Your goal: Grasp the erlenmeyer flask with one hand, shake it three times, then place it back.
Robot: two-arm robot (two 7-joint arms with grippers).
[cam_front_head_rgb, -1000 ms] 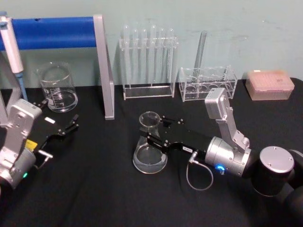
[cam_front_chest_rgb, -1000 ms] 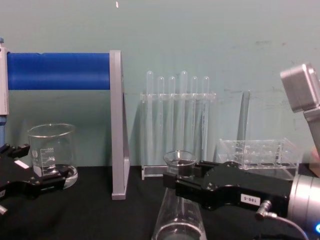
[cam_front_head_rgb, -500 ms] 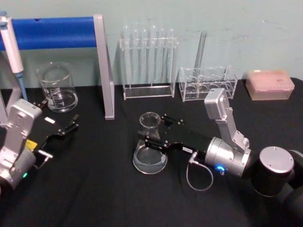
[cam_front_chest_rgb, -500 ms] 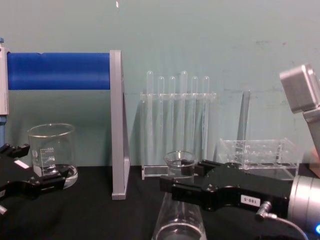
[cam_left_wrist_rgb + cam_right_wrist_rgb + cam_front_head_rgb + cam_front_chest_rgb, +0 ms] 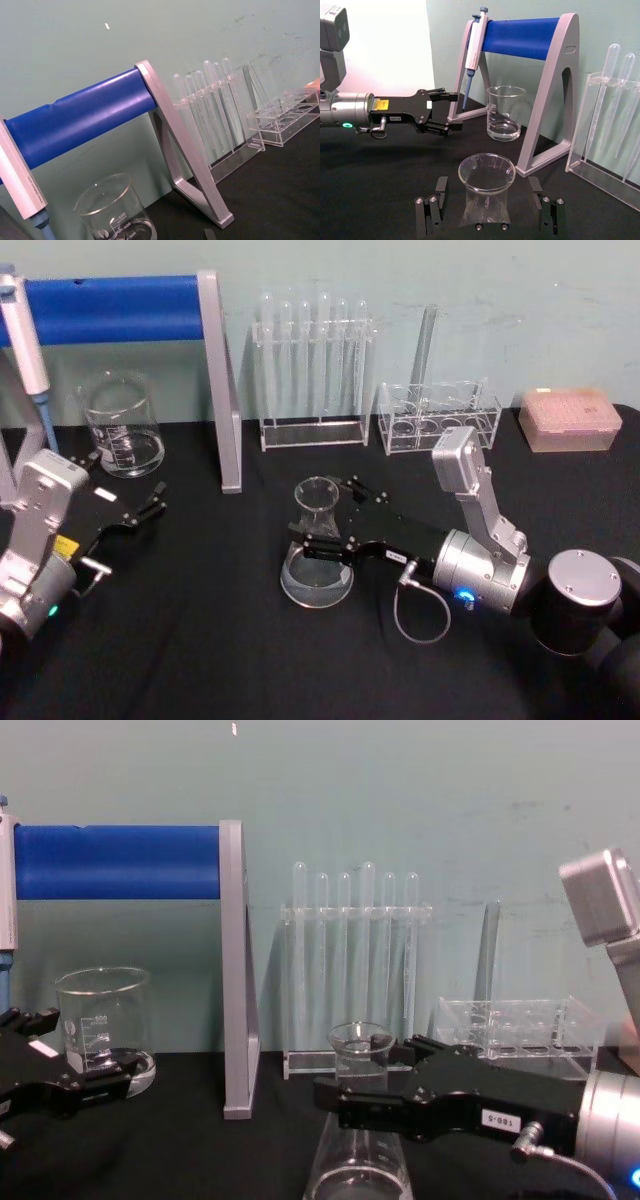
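The right end effector is reaching in low from the right side of the black surface, and its fingers are spread wide open on either side of the erlenmeyer flask, roughly at neck height. From the right wrist view you can see clear gaps between the flask and both fingers, so it isn't gripping anything. The flask sits upright on its base near the middle of the surface. Over on the left, the left end effector is parked just above the surface, fingers wide open and holding nothing. Farther back on the left there's a glass beaker under the blue pipette stand. Along the back wall are a test tube rack and a second clear rack, with a pink tip box at the far right.
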